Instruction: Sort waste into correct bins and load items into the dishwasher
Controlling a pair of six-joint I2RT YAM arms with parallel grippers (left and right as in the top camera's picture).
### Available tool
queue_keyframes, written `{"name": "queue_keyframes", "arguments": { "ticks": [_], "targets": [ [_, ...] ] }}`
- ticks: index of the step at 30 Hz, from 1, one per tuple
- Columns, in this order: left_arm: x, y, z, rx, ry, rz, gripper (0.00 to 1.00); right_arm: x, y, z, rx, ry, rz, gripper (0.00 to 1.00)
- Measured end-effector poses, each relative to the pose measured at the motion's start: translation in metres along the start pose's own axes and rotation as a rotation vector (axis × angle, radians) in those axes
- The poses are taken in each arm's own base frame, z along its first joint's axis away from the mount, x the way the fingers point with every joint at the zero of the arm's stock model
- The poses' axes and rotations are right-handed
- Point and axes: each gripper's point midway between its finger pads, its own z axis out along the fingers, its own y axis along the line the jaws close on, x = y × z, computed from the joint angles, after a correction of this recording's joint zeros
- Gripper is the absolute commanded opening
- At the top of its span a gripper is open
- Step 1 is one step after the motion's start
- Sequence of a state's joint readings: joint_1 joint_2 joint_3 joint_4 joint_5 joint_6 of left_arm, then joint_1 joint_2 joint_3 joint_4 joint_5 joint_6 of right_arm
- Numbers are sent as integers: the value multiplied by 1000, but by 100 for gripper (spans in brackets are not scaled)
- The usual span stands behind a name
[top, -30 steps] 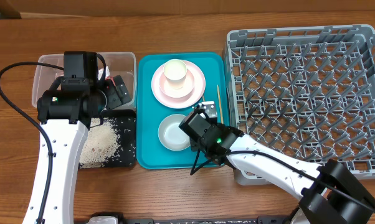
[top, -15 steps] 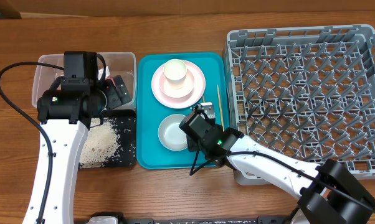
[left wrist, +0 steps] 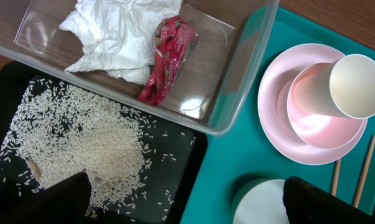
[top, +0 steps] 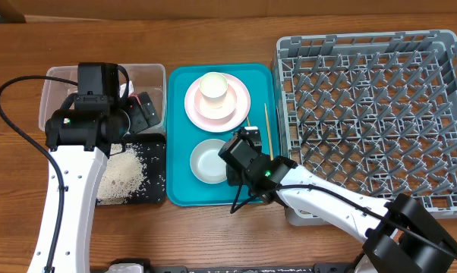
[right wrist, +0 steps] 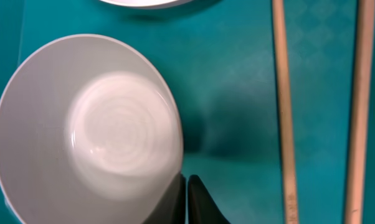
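Observation:
The crumpled white napkin (left wrist: 119,31) and red wrapper (left wrist: 169,59) lie in the clear tub (left wrist: 237,93). Rice (left wrist: 81,143) is spread in the black tray (left wrist: 175,180). My left gripper (left wrist: 187,186) is open and empty above the tub and tray edge, and shows in the overhead view (top: 143,108). The white cup (top: 213,87) lies on the pink plate (top: 194,106). My right gripper (right wrist: 186,180) is shut, its tips against the right rim of the white bowl (right wrist: 88,124). Two chopsticks (right wrist: 284,93) lie to its right. The grey rack (top: 373,98) holds nothing.
The plate, bowl and chopsticks sit on a flat teal serving tray (top: 179,189) between the bins and the rack. Bare wooden table (top: 198,235) runs along the front. My right arm stretches from the front right across the rack's corner.
The white bowl has slid slightly left on the teal tray with my right gripper against its rim. The left arm has not moved.

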State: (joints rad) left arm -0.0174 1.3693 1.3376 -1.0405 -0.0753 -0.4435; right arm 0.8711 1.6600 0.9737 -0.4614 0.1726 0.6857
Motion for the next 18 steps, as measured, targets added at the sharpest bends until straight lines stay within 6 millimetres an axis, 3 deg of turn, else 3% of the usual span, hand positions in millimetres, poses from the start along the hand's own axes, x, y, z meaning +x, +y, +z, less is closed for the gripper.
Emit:
{"name": "queue_keyframes", "arguments": {
  "ticks": [9,18],
  "targets": [
    [0,0,0,0,0,0,100,-1,38,-4,-191,31,26,11],
    [0,0,0,0,0,0,100,6,48,-6,-247,71,1,10]
  ]
}}
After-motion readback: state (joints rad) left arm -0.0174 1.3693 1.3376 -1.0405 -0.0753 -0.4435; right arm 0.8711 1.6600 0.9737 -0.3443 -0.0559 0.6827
